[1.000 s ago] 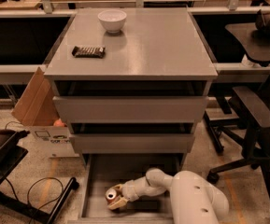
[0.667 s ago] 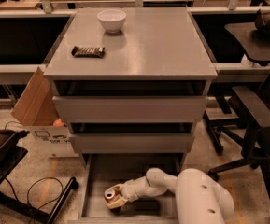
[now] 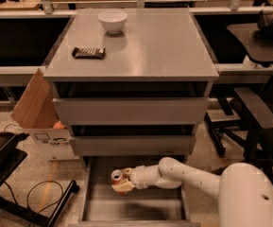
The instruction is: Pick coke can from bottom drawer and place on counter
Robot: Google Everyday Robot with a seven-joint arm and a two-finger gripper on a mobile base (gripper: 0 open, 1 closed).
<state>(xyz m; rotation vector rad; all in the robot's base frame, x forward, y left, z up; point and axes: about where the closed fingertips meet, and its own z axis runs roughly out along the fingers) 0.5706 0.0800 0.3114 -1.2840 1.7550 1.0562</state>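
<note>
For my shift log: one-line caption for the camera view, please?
Gripper at the coke can in the open bottom drawer; white bowl and snack bar sit on the counter.

counter: bowl at back left, snack bar before it near left edge | bottom drawer: open under two others, coke can in its back left | tool: inside drawer, just right of can | cardboard box: left of cabinet
</note>
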